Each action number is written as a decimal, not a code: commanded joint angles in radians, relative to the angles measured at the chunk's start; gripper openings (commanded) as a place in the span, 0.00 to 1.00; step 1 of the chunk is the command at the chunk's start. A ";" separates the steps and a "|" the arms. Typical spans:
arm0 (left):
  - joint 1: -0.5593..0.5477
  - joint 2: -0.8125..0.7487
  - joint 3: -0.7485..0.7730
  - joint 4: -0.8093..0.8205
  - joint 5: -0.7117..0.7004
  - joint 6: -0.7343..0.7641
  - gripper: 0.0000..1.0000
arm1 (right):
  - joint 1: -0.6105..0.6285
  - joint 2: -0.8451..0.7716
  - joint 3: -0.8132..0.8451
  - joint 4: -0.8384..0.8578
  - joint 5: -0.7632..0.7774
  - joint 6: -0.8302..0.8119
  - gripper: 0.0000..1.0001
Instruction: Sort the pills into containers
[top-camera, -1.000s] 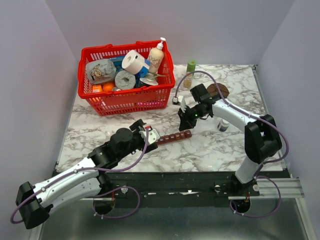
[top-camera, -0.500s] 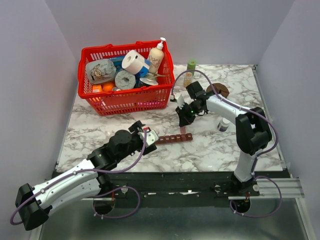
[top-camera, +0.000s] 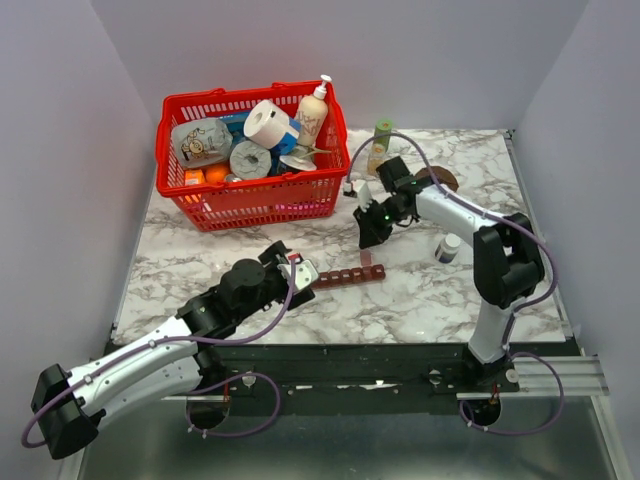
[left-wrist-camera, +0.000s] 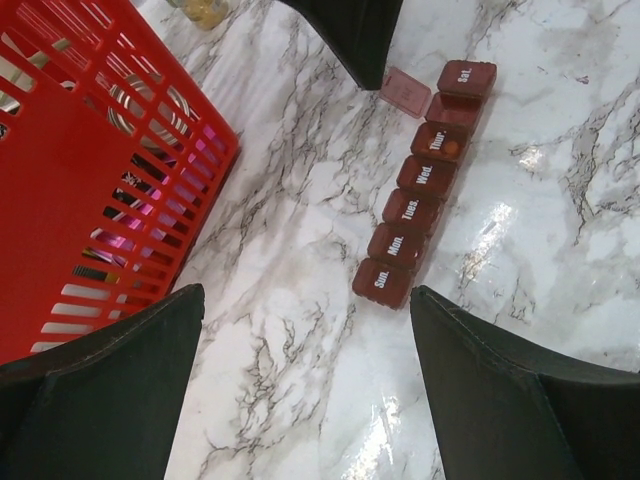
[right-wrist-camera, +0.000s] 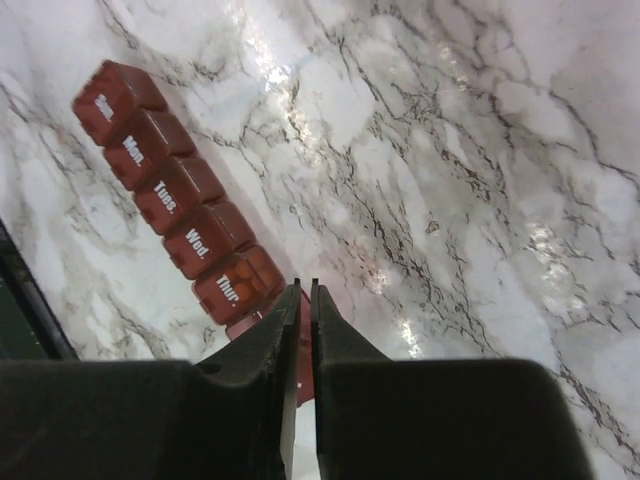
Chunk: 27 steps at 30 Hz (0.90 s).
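The containers are a maroon strip of joined day compartments (top-camera: 346, 276), lying on the marble between the arms. In the left wrist view the strip (left-wrist-camera: 412, 208) runs from "Sun." to "Sat.". One lid near the "Sat." end stands open (left-wrist-camera: 406, 92), and an amber pill (left-wrist-camera: 450, 148) shows in the "Thur." compartment. My left gripper (left-wrist-camera: 310, 400) is open and empty, just short of the "Sun." end. My right gripper (right-wrist-camera: 305, 286) is shut with nothing seen between its tips, hovering over the strip (right-wrist-camera: 175, 208) beside "Thur.". It is above the strip's right end in the top view (top-camera: 370, 235).
A red basket (top-camera: 250, 205) of household items stands at the back left, close to my left gripper's side (left-wrist-camera: 90, 200). A green-capped bottle (top-camera: 381, 140), a brown round object (top-camera: 440, 180) and a dark white-capped bottle (top-camera: 448, 247) sit at the back right.
My right gripper has shifted slightly back over the strip's right end. The strip has barely moved. My left arm has barely moved.
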<state>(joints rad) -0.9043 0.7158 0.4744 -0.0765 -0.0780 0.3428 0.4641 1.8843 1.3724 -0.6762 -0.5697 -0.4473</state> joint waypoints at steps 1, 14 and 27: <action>0.001 -0.029 0.004 0.021 -0.005 -0.007 0.92 | -0.091 -0.100 0.079 -0.039 -0.133 -0.027 0.24; 0.002 -0.163 -0.017 0.046 -0.154 -0.050 0.99 | -0.173 0.221 0.640 0.007 0.290 0.289 1.00; 0.008 -0.196 -0.045 0.066 -0.195 -0.018 0.99 | -0.174 0.515 1.010 0.043 0.499 0.401 0.98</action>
<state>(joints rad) -0.9024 0.5049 0.4389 -0.0311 -0.2367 0.3126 0.2939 2.3379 2.2860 -0.6487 -0.1692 -0.0784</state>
